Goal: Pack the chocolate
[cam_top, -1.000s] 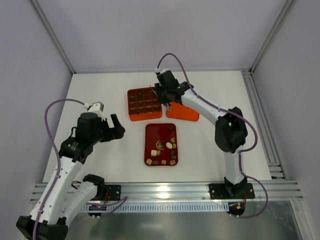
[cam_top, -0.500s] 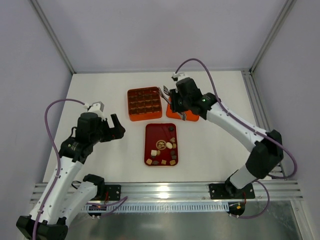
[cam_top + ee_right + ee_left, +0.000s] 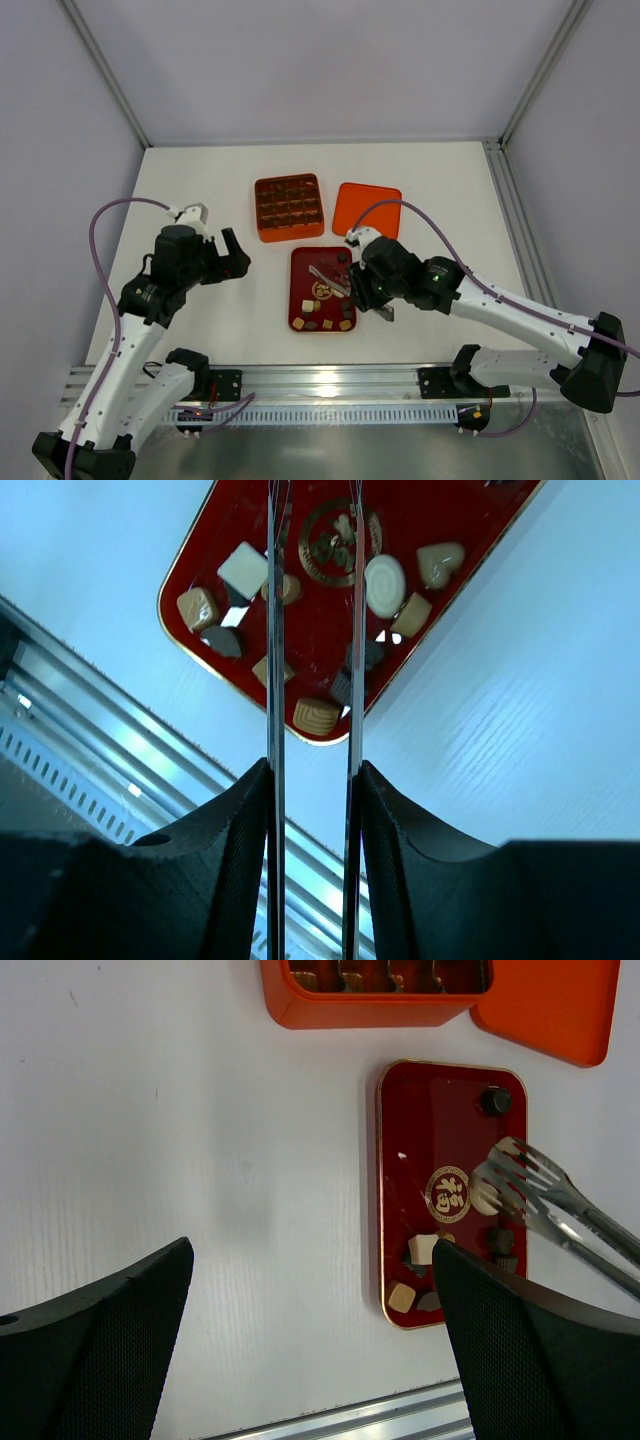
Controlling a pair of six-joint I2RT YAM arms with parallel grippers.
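Observation:
The chocolate (image 3: 327, 323) lies as several small brown, tan and cream pieces in the dark red tray (image 3: 303, 262), mostly at its near end. My right gripper (image 3: 375, 290) is shut on a pair of metal tongs (image 3: 328, 277), and their forked tips reach over the tray's middle. In the right wrist view the two tongs blades (image 3: 275, 630) stand apart above the chocolate (image 3: 385, 585). In the left wrist view the tongs (image 3: 530, 1195) hover beside a cream round piece (image 3: 485, 1198). My left gripper (image 3: 232, 255) hangs open to the left of the tray, with nothing in it.
An orange box with grid compartments (image 3: 289, 207) stands behind the tray, and several cells hold pieces. Its orange lid (image 3: 366, 209) lies flat to the right. An aluminium rail (image 3: 330, 380) runs along the table's near edge.
My right arm has swung with the tongs from the orange box's right edge down to the red tray. The left arm has not moved.

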